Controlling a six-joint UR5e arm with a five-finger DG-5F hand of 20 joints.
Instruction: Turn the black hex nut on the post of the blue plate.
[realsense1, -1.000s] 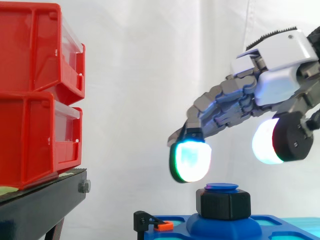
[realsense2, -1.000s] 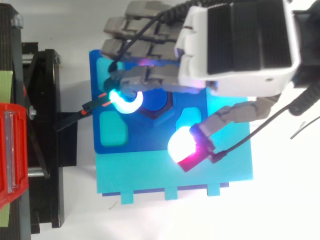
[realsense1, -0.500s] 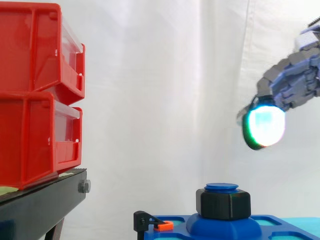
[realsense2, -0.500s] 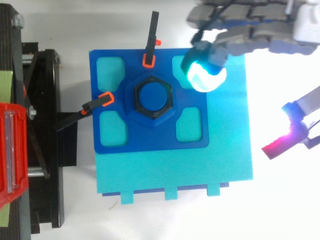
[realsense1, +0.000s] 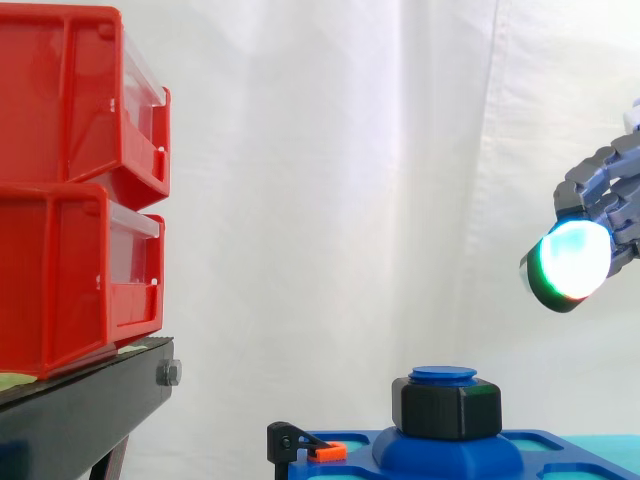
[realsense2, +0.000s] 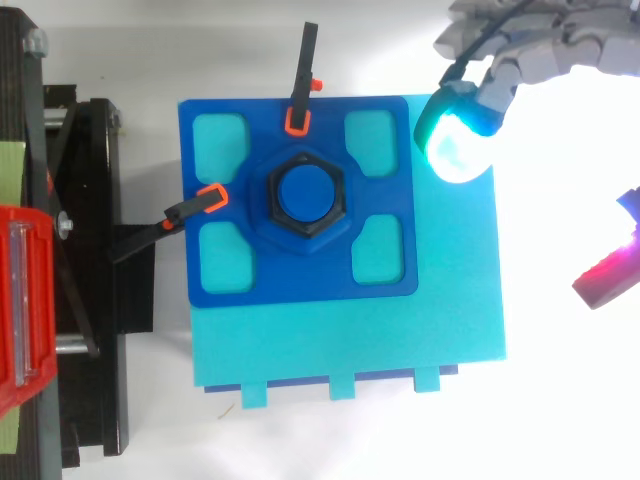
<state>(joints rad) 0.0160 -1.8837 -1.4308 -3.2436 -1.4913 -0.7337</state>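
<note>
The black hex nut (realsense2: 305, 200) sits on the blue post (realsense1: 443, 376) in the middle of the blue plate (realsense2: 380, 275), and nothing touches it. In the side view the nut (realsense1: 446, 408) stands low at centre right. My hand (realsense2: 540, 60) is off to the plate's upper right, well above and to the right of the nut. Its fingers (realsense1: 570, 260) are loosely extended with a glowing cyan pad in front, and its thumb (realsense2: 608, 280) is spread wide apart, so it is open with nothing in it.
Two black clamps with orange tips (realsense2: 301, 95) (realsense2: 190, 208) hold the blue plate on a cyan base (realsense2: 350, 340). Red bins (realsense1: 75, 190) stand stacked on a black stand (realsense1: 80, 410) at the left.
The hand has lifted off from over the nut and pulled back up and to the right. The nut and plate stay where they were.
</note>
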